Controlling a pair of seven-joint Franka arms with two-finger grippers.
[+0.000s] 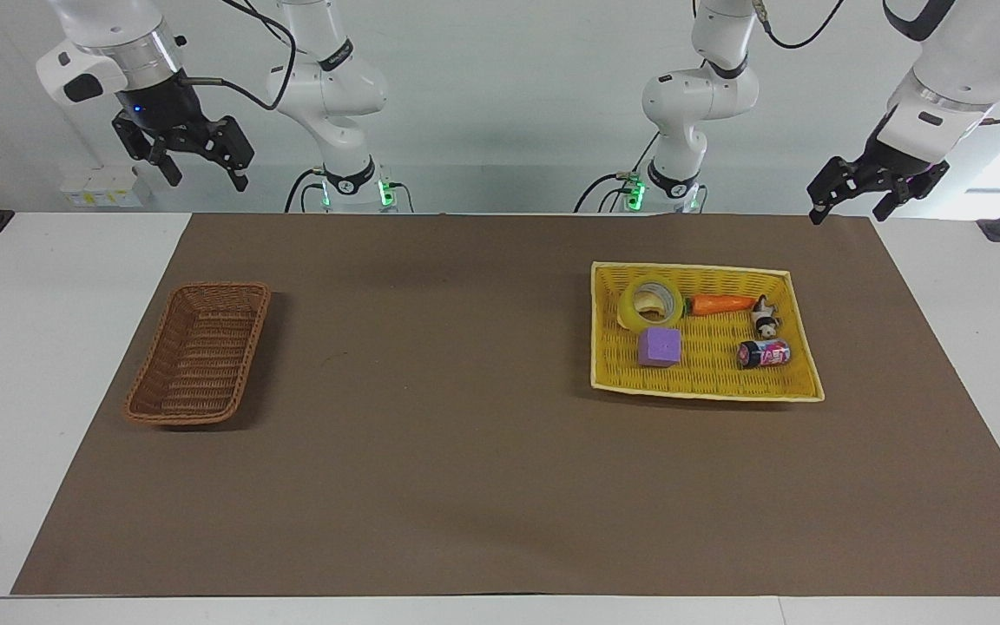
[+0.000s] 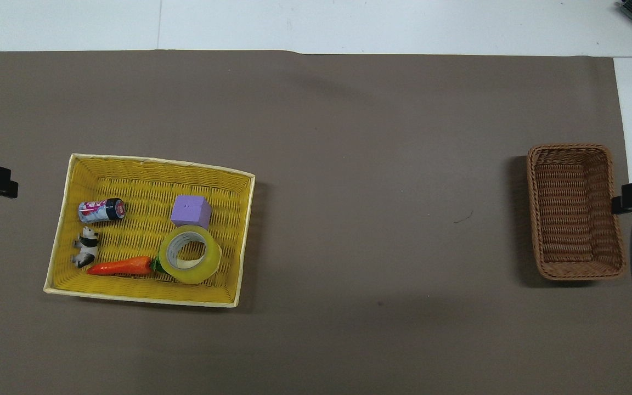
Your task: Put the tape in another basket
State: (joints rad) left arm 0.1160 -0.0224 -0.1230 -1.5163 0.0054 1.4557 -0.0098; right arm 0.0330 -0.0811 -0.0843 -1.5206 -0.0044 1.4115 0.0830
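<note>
From across the table, the tape [image 1: 650, 302] is seen lying in the yellow tray basket [image 1: 799, 391] at the left arm's end, with a carrot toy [image 1: 722, 304], purple cube [image 1: 659, 347], panda figure [image 1: 763, 319] and small can [image 1: 763, 353]. The brown wicker basket [image 1: 199, 353] holds nothing. The left gripper [image 1: 847, 208] and right gripper [image 1: 198, 172] hang raised, spread, holding nothing.

From overhead, the tape [image 2: 190, 254] lies tilted, its hole facing up. Only the grippers' tips are seen at the frame's edges.
</note>
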